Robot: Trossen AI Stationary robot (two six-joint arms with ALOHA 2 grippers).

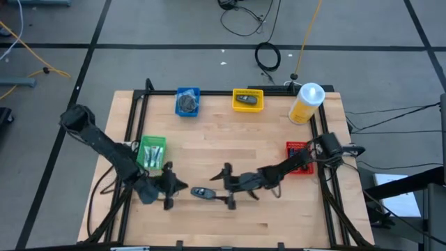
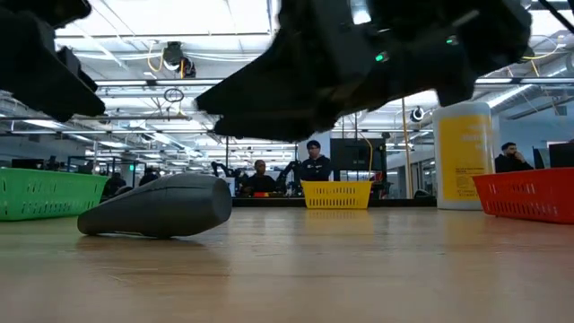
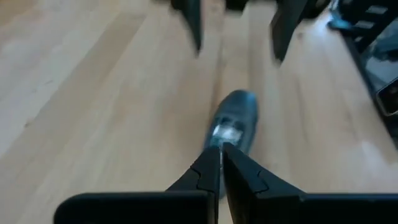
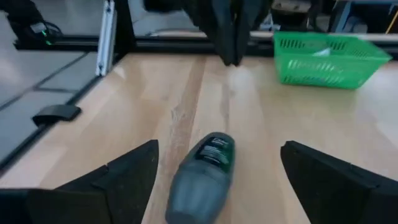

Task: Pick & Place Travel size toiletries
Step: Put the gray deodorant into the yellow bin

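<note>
One pale wooden table (image 1: 209,150) is seen, carrying four small plastic trays along its edges: a green tray (image 1: 152,152) on the left, a blue tray (image 1: 187,102) and a yellow tray (image 1: 248,100) at the far edge, and a red tray (image 1: 298,157) on the right. One tall yellow bottle with a white cap (image 1: 306,103) is stood near the far right corner. Broad bare wood is left across the middle and the near edge. One dark oblong mini bottle (image 1: 201,192) is laid flat on the table between the two grippers, touched by neither. The right gripper (image 1: 228,186) is spread wide and empty, just beside the bottle. The left gripper (image 1: 168,185) is pressed closed on nothing, opposite.
</note>
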